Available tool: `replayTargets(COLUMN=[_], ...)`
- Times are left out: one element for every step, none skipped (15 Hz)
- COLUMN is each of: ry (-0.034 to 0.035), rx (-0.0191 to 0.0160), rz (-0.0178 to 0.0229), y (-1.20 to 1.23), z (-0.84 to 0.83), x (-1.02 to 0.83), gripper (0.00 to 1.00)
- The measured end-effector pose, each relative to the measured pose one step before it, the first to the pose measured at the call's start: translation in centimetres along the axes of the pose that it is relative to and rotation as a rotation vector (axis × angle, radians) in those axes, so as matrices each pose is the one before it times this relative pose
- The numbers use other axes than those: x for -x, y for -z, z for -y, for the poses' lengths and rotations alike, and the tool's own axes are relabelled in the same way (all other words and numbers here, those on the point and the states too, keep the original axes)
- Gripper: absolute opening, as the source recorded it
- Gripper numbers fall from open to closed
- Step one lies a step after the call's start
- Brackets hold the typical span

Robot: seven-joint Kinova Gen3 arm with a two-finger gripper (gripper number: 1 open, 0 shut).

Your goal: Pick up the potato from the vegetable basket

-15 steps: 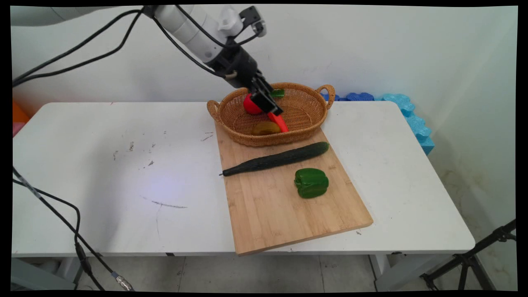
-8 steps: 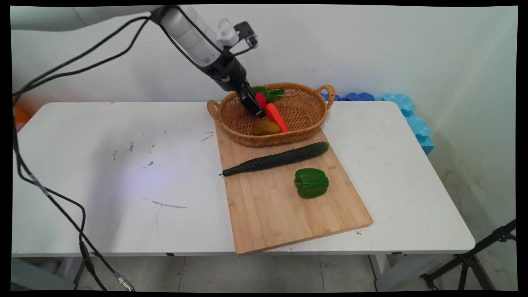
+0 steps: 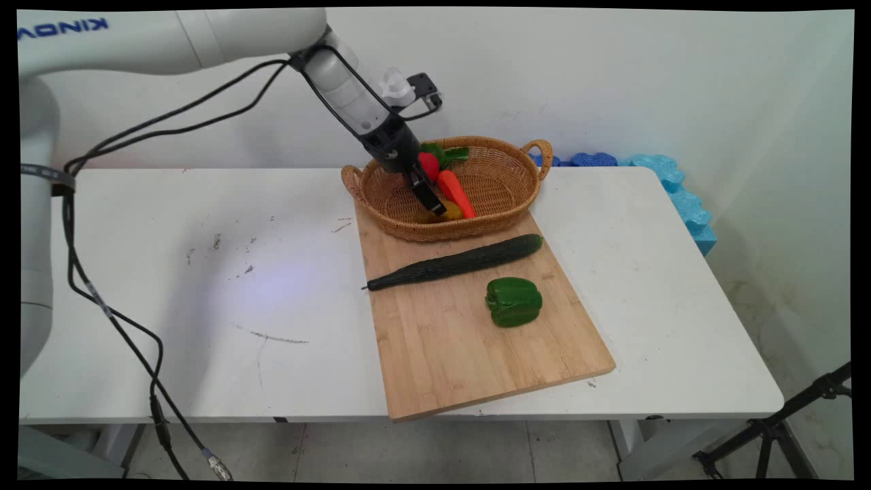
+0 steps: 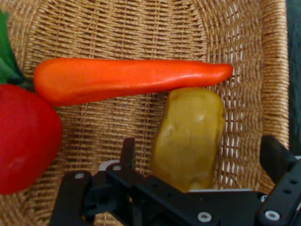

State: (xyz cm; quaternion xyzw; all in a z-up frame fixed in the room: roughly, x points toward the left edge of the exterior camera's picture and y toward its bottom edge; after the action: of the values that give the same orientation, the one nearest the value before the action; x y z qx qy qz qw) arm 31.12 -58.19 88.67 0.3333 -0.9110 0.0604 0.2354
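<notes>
Woven wicker basket, oval, two loop handles, sits at the far end of a bamboo cutting board with visible grain. Inside the basket: a smooth, glossy orange carrot, tapered to a point; a dull yellow-brown potato-like lump, rounded and waxy; a shiny red round fruit with green leaves behind it. In the hand view the carrot's tip touches the potato's upper end, and the red fruit lies at 9 o'clock from the potato.

Gripper reaches down into the basket, fingers spread wide apart, one to each side of the potato, holding nothing; whether the pads touch it cannot be told.

On the board, at 6 o'clock from the basket, a long dark-green cucumber lies aslant; a lobed green bell pepper rests just nearer. White table, scuffed and marked. Plain white wall behind; blue foam pieces at 3 o'clock beyond the table edge; black tripod leg on the tiled floor
</notes>
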Motion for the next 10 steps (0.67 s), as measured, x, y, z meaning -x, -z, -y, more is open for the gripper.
replayTargets(ry=[-0.00129, -0.00262, -0.00284, -0.00293, -0.00357, -0.00392, -0.00367, -0.00307, -0.00345, -0.00355], rx=[0.00648, 0.00566, 0.00578, 0.00519, 0.00423, 0.00439, 0.00409, 0.00333, 0.00375, 0.00278], rz=[0.00302, 0.00200, 0.00155, 0.00101, 0.00068, 0.00081, 0.00117, 0.00064, 0.00061, 0.00036], y=[-0.607, -0.505, -0.510, -0.452, -0.369, -0.384, -0.348, -0.274, -0.303, -0.278], z=[0.237, 0.175, 0.191, 0.175, 0.119, 0.122, 0.101, 0.064, 0.061, 0.065], x=[-0.051, -0.090, -0.058, -0.016, -0.065, -0.044, -0.024, -0.032, -0.040, -0.044], gripper=[1.00, 1.00, 1.00, 1.00, 1.00, 1.00, 1.00, 1.00, 1.00, 1.00])
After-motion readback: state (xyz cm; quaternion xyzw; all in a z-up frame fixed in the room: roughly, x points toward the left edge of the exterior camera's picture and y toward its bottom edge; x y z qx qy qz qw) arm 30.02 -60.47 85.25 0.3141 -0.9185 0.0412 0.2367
